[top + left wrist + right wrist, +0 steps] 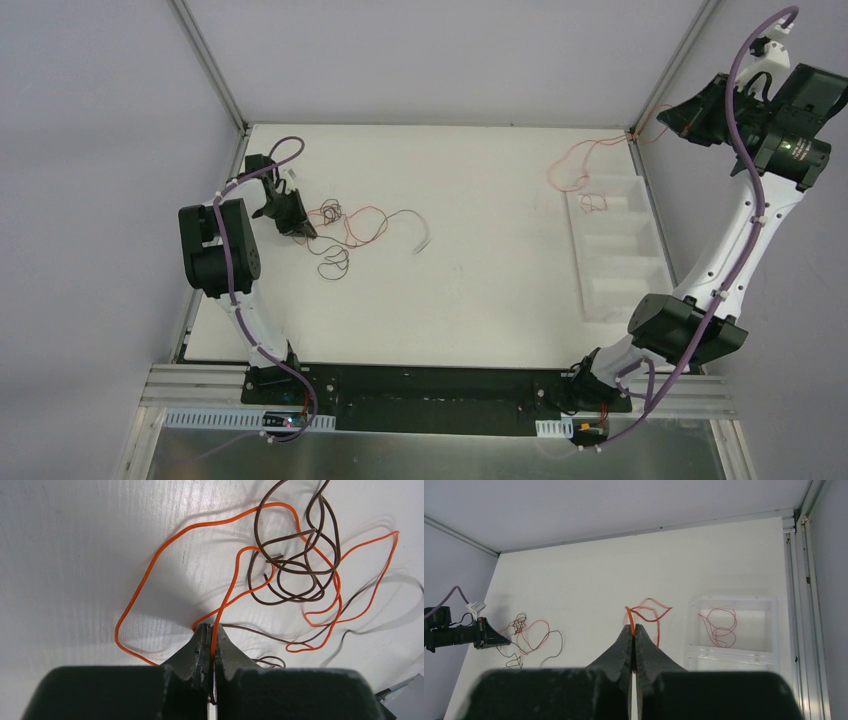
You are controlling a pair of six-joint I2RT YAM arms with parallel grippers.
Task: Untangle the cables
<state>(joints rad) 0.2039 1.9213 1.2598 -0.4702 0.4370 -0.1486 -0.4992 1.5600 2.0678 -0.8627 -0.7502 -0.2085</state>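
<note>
A tangle of thin curly cables (pixel 340 228) lies on the white table at the left: an orange one (pixel 155 560), a brown one (pixel 295 555) and a dark grey one (pixel 405 214). My left gripper (pixel 211 627) is down at the tangle's left edge (pixel 300 228), shut on the orange cable. My right gripper (pixel 633 626) is raised high at the far right (pixel 672 120) and is shut on a red-orange cable (pixel 649 612), which hangs down toward the table's back right (pixel 575 165). Another red cable (pixel 719 627) lies coiled in the clear tray.
A clear compartment tray (pixel 625 290) stands along the table's right edge, also visible in the right wrist view (pixel 769 602). Metal frame posts rise at the back corners. The loose end of a dark cable lies right of the tangle.
</note>
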